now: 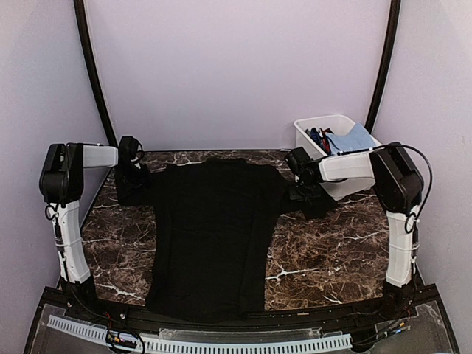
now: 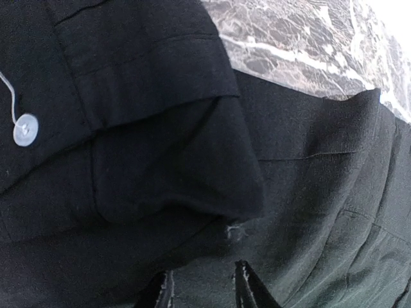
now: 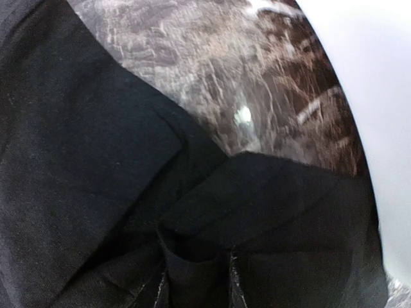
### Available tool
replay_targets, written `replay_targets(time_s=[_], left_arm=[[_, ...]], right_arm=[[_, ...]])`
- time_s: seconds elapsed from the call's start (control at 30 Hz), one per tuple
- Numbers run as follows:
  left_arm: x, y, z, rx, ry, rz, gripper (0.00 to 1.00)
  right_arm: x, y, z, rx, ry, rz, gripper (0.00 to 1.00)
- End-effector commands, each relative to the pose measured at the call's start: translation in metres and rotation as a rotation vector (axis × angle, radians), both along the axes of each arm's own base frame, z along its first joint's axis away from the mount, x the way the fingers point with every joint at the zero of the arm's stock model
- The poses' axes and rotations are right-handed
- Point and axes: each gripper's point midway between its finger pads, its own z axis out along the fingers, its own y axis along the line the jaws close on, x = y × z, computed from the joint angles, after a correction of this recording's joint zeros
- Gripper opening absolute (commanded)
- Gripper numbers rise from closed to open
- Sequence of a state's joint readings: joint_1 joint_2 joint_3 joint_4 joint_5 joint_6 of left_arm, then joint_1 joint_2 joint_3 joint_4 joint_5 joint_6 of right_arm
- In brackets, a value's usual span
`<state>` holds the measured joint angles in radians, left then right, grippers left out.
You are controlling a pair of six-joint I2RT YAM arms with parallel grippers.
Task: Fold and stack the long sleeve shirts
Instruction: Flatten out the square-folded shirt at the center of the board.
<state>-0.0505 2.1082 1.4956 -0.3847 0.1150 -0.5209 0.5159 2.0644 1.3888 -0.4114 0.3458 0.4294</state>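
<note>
One black long sleeve shirt (image 1: 210, 236) lies spread down the middle of the marble table (image 1: 324, 243), its hem at the near edge. My left gripper (image 1: 135, 171) is at the bunched left sleeve. In the left wrist view its gripper (image 2: 202, 285) stands narrowly parted with black cloth between the fingers, and a folded cuff with a white button (image 2: 26, 129) lies close above. My right gripper (image 1: 301, 177) is at the right sleeve. In the right wrist view a fold of black cloth lies loose between that gripper's parted fingers.
A white bin (image 1: 310, 136) stands at the back right, just behind the right gripper, holding a blue cloth (image 1: 354, 139) and some dark items. Bare marble shows on both sides of the shirt's body.
</note>
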Motion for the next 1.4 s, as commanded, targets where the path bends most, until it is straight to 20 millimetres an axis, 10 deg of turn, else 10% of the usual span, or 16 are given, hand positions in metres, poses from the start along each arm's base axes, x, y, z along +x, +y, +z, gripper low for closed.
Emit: replay_targets(time_s=[0.0, 0.27, 0.47, 0.93, 1.37], left_arm=[[0.0, 0.012, -0.001, 0.088, 0.053, -0.043, 0.34], [0.021, 0.019, 0.034, 0.158, 0.026, -0.08, 0.47], [0.016, -0.013, 0.086, 0.135, -0.063, -0.136, 0.53], [-0.108, -0.11, 0.069, -0.065, -0.05, -0.249, 0.53], [-0.145, -0.104, 0.056, -0.059, -0.02, -0.257, 0.53]], right_arm=[[0.013, -0.003, 0.0, -0.081, 0.019, 0.025, 0.28], [0.021, 0.019, 0.067, -0.054, -0.068, 0.074, 0.37], [-0.024, 0.081, 0.095, 0.047, -0.076, 0.207, 0.45], [-0.192, 0.165, 0.045, 0.239, 0.08, 0.365, 0.46], [-0.25, 0.128, -0.02, 0.131, 0.212, 0.334, 0.46]])
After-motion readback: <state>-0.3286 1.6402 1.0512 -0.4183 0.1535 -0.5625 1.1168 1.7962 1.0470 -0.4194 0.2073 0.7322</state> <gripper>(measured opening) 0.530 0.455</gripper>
